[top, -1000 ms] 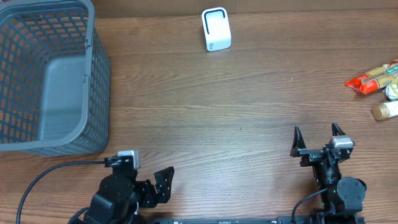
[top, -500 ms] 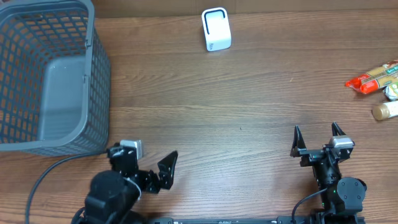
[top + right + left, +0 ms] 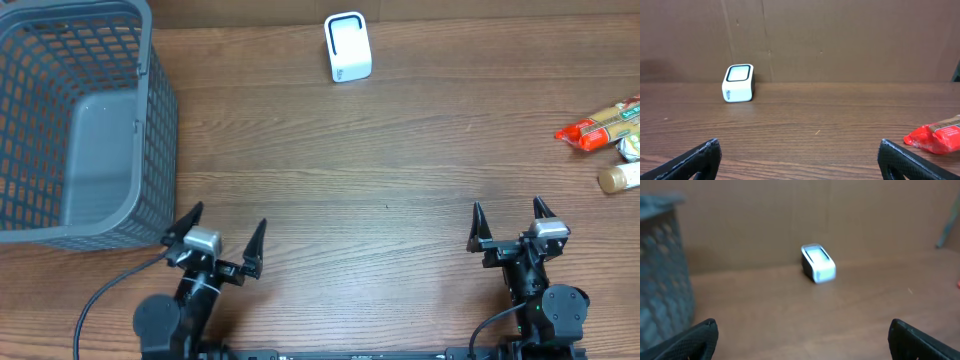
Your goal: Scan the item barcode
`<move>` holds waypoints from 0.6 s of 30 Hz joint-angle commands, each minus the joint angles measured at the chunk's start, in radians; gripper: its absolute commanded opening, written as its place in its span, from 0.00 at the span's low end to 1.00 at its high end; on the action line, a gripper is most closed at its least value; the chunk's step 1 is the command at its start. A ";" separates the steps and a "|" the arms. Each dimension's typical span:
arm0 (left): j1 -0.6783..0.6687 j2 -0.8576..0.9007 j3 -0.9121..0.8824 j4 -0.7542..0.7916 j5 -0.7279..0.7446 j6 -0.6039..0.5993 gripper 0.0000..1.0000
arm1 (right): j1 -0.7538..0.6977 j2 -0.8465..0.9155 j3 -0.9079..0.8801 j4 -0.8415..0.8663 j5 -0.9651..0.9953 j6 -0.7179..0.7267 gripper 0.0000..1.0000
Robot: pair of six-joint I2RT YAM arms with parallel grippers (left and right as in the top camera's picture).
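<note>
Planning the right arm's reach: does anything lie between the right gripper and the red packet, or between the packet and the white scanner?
Nothing visible does. Bare wooden table lies between the open right gripper and the red packet, and between it and the white scanner. A small bottle lies beside the packet.

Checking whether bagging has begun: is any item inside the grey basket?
No, the overhead view shows the basket with a bare floor; the packaged items lie far to its right.
</note>
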State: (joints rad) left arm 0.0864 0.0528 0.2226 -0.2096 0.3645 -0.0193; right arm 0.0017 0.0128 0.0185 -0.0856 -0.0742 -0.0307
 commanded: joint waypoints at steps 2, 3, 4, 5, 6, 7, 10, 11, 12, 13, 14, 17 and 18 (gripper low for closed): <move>0.009 -0.050 -0.068 0.085 -0.103 -0.013 1.00 | 0.004 -0.010 -0.010 0.006 -0.005 -0.019 1.00; 0.010 -0.050 -0.079 0.098 -0.106 -0.017 0.99 | 0.004 -0.010 -0.010 0.006 -0.005 -0.019 1.00; 0.011 -0.050 -0.091 0.113 -0.106 -0.019 1.00 | 0.004 -0.010 -0.010 0.006 -0.005 -0.019 1.00; 0.012 -0.050 -0.105 0.132 -0.106 -0.018 1.00 | 0.004 -0.010 -0.010 0.006 -0.005 -0.019 1.00; 0.012 -0.050 -0.121 0.156 -0.106 -0.019 1.00 | 0.004 -0.010 -0.010 0.006 -0.005 -0.019 1.00; 0.012 -0.050 -0.135 0.176 -0.106 -0.018 1.00 | 0.003 -0.010 -0.010 0.006 -0.005 -0.019 1.00; 0.012 -0.050 -0.175 0.218 -0.119 -0.019 0.99 | 0.004 -0.010 -0.010 0.006 -0.005 -0.019 1.00; 0.012 -0.050 -0.183 0.218 -0.131 -0.023 0.99 | 0.004 -0.010 -0.010 0.006 -0.005 -0.019 1.00; 0.012 -0.050 -0.193 0.217 -0.155 -0.041 1.00 | 0.004 -0.010 -0.010 0.006 -0.005 -0.019 1.00; 0.011 -0.050 -0.203 0.217 -0.179 -0.061 0.99 | 0.004 -0.010 -0.010 0.006 -0.005 -0.019 1.00; 0.010 -0.050 -0.217 0.217 -0.214 -0.089 1.00 | 0.004 -0.010 -0.010 0.006 -0.005 -0.019 1.00; 0.003 -0.050 -0.217 0.142 -0.321 -0.129 1.00 | 0.004 -0.010 -0.010 0.006 -0.005 -0.019 1.00; 0.001 -0.050 -0.217 0.131 -0.344 -0.131 1.00 | 0.004 -0.010 -0.010 0.006 -0.005 -0.019 1.00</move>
State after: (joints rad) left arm 0.0875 0.0151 0.0181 -0.0586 0.1574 -0.0887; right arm 0.0017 0.0128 0.0185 -0.0849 -0.0742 -0.0307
